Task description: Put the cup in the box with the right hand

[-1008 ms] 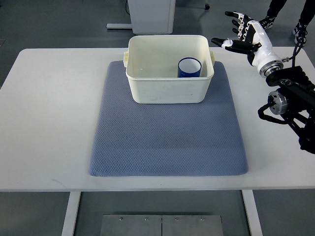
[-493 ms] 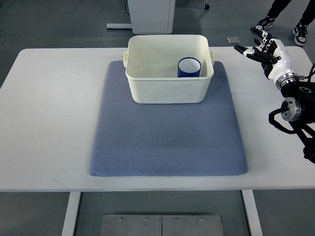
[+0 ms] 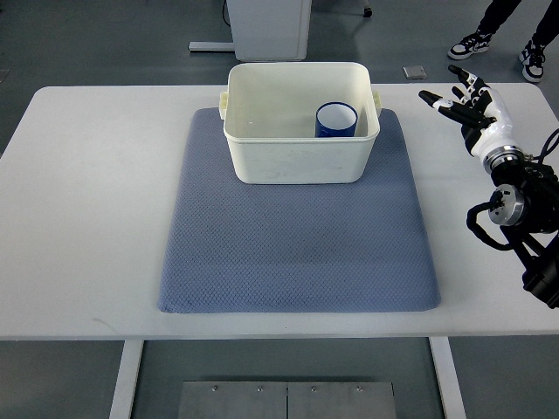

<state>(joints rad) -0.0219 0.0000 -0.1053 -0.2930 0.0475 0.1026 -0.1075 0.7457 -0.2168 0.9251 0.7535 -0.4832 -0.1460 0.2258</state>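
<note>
I take the box as my reference for every position below.

Table [image 3: 87, 218]: white, carries everything. Its near edge is well toward me from the box.

Mat [image 3: 297, 253]: blue-grey, lies flat on the table, runs under the box and extends far toward me from it.

Box [image 3: 301, 161]: cream, open-topped, sits on the far part of the mat with small handles on its left and right walls.

Right hand [image 3: 472, 100]: well to the right of the box, above bare table, off the mat. Its arm enters from the right edge. Fingers are spread and hold nothing.

Cup [image 3: 336, 120]: blue with a white inside, upright, inside the box in its right half, close to the right wall. I judge the placement done — the task's object is already where it belongs.

Left hand: not visible.

Fault conditions from here, as I judge them:
- If I swing the arm back across the box, the fingers or wrist could catch the right handle and shove the box along the mat.
- A knock on the box wall could tip the cup, since it stands free.
- A low retreat could drag the hand on the table — I would lift first.
</note>
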